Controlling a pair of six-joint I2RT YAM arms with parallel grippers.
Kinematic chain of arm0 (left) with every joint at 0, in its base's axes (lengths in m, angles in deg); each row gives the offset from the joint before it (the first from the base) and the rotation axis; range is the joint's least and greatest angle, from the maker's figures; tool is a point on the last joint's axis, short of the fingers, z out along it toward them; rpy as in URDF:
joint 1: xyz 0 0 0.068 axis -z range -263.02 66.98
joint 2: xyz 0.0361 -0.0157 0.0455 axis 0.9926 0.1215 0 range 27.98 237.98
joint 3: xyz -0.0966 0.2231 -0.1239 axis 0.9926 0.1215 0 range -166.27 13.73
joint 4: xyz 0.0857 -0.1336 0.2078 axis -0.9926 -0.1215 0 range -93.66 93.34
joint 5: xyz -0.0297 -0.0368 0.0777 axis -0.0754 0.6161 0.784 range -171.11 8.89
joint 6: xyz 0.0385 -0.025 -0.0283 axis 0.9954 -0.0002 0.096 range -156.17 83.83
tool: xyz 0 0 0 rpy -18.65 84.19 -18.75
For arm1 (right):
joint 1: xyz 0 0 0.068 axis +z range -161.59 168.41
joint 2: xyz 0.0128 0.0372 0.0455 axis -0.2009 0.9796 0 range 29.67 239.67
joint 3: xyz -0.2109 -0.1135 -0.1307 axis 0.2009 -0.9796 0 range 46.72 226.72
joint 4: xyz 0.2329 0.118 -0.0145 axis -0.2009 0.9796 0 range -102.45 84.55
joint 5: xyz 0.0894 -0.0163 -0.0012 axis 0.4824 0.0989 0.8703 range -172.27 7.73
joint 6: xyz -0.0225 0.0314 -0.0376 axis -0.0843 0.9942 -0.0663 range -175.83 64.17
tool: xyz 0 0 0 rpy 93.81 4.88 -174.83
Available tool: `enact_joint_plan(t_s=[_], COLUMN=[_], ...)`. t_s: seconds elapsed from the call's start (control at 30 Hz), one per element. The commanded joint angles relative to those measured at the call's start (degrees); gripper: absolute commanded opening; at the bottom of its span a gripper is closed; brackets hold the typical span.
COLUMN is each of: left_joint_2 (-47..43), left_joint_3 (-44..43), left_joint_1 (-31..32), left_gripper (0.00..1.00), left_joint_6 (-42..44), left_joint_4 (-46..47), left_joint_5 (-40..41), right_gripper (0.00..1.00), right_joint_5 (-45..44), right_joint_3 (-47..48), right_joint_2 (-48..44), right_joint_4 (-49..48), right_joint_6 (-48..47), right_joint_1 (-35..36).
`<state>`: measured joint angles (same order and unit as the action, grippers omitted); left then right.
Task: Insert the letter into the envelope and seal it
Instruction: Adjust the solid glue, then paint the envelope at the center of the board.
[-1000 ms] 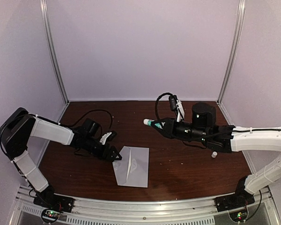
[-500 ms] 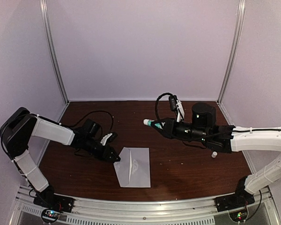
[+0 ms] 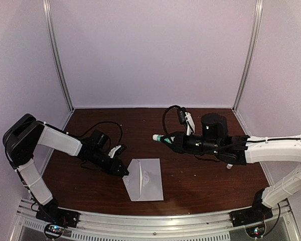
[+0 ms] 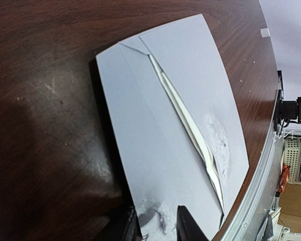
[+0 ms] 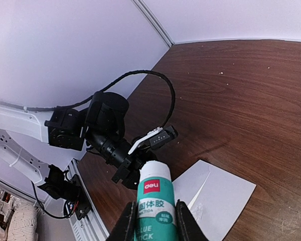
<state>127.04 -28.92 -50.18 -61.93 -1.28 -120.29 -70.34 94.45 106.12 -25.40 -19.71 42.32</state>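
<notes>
Envelope (image 3: 144, 179) lies flat on the table (image 3: 200, 181), just right of the left gripper (image 3: 123, 171); long axis runs toward the table's near edge, flap slit showing white paper inside. Left gripper is part open at the envelope's left corner. Right gripper (image 5: 153, 221), well beyond the envelope, grasps a glue stick (image 5: 154, 203) labelled "deli", "GLUE STICK".

The table (image 4: 50, 75) looks like dark, shiny wood. The envelope (image 4: 190, 90) is smooth, matt grey paper. The glue stick (image 5: 153, 201) is shiny plastic.
</notes>
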Motion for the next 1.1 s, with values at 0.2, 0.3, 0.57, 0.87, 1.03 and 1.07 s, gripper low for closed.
enact_joint_plan(t_s=[0.2, 0.3, 0.57, 0.87, 1.03, 1.07], left_joint_2=[0.6, 0.7, -0.9, -0.1, 0.8, 0.8], left_joint_3=[-0.5, -0.4, 0.1, 0.6, -0.7, -1.3], left_joint_1=[0.2, 0.3, 2.6, 2.7, 2.7, 2.7], left_gripper=[0.42, 0.43, 0.36, 0.20, 0.06, 0.03], left_joint_6=[0.0, -0.1, 0.2, -0.6, -0.1, 0.4], left_joint_4=[-2.0, -1.5, 2.4, 2.3, 0.8, -0.1], left_joint_5=[4.0, 3.1, -3.1, -3.3, -1.7, -1.2], right_gripper=[0.05, 0.05, 0.05, 0.04, 0.03, 0.03], right_joint_5=[-0.1, -0.1, -0.1, 0.4, 1.0, 1.1], right_joint_3=[0.1, 0.2, 0.5, 0.8, 0.8, 0.9], right_joint_2=[0.7, 0.7, 1.1, 1.8, 2.4, 2.7], right_joint_4=[0.4, 0.4, 0.4, 1.8, 5.0, 6.0], right_joint_6=[-0.9, -1.0, -1.0, -1.6, -2.8, -3.0], right_joint_1=[0.6, 0.7, 0.7, 1.1, 2.8, 3.3])
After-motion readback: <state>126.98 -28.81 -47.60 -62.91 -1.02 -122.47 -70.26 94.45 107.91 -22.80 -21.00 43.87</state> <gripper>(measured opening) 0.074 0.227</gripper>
